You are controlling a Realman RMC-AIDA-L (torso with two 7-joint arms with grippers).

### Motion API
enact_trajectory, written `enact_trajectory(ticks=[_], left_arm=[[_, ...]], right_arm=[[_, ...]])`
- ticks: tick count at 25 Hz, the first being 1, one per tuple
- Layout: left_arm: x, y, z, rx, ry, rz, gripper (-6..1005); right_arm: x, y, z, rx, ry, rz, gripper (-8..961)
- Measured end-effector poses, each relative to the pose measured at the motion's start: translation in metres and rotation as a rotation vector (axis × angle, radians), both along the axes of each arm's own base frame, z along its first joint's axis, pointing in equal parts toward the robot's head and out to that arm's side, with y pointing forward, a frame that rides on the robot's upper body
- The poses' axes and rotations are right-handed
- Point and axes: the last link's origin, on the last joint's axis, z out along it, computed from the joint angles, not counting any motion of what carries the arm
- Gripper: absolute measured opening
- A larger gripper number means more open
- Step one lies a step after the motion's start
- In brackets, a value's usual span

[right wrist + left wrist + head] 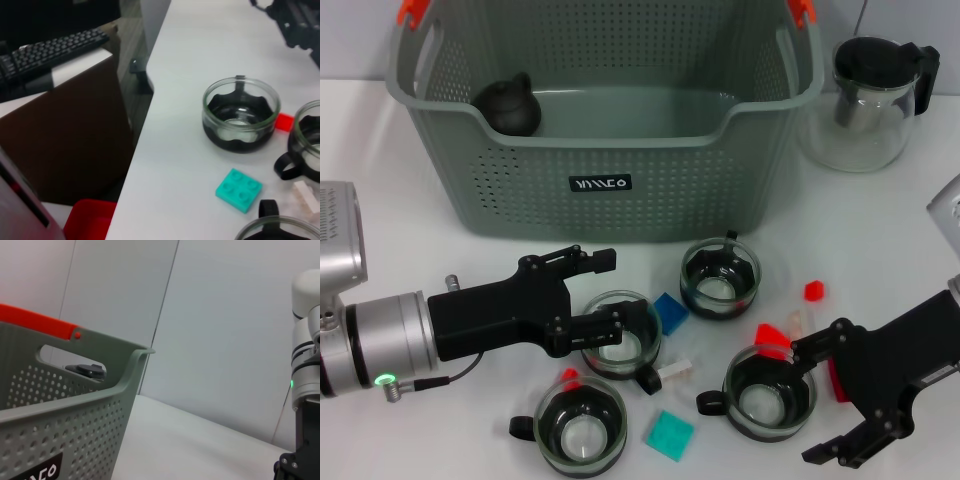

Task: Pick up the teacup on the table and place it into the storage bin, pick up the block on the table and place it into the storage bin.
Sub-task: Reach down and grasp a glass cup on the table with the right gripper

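Several glass teacups with black bases stand on the white table in front of the storage bin (520,190): one teacup (720,278) in the middle, one (632,345) left of it, one (582,428) at the front and one (770,392) on the right. Small blocks lie among them: blue (670,312), teal (669,435), red (814,291) and white (675,370). My left gripper (605,292) is open, its lower finger over the rim of the left teacup. My right gripper (812,402) is open, its fingertips at the right teacup's side. The right wrist view shows a teacup (241,114) and the teal block (239,190).
A small black teapot (508,105) sits inside the bin. A glass teapot (865,100) with a black lid stands right of the bin. The table edge (145,145) drops off beside a keyboard (50,50). The bin (75,410) fills the left part of the left wrist view.
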Motion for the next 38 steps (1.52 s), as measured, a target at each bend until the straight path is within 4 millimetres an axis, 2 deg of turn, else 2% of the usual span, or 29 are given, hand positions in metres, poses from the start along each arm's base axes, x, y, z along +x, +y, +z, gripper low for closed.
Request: enact_trajectory(ticks=[21, 29, 38], left_arm=[[-0.002, -0.002, 0.000, 0.005, 0.004, 0.001, 810], [-0.005, -0.003, -0.003, 0.005, 0.008, 0.020, 811], [-0.007, -0.004, -0.003, 0.006, 0.010, 0.029, 810]], right_arm=[[-0.013, 0.005, -0.033, -0.040, -0.178, 0.073, 856], [-0.017, 0.008, -0.037, -0.021, -0.186, 0.085, 855], [-0.019, 0.011, -0.040, -0.014, -0.209, 0.102, 527]])
